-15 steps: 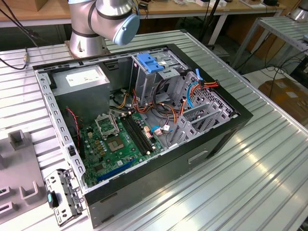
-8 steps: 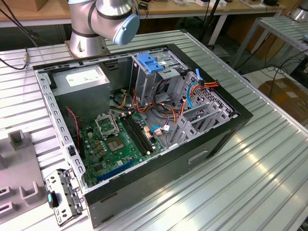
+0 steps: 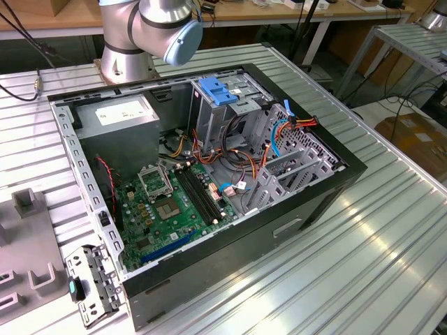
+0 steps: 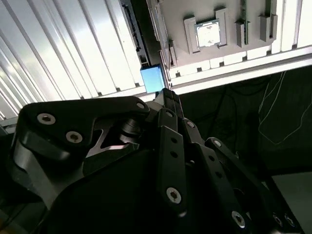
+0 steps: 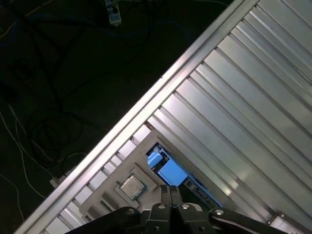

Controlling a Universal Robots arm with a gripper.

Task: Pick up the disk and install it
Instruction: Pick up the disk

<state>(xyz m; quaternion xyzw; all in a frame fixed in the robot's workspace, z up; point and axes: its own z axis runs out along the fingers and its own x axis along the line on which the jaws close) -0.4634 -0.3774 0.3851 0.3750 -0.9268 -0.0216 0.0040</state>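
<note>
You are hovering the gripper (image 5: 169,190), fingers pressed together on nothing, well above the disk (image 3: 92,280), which is sitting in the grey fixture (image 3: 28,237), so descending unopened is risking shoving it.

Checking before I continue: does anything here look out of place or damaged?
Nothing looks damaged or spilled. A cable bundle lies loose over the cage in the case; a metal part with a blue tab lies outside it.
</note>
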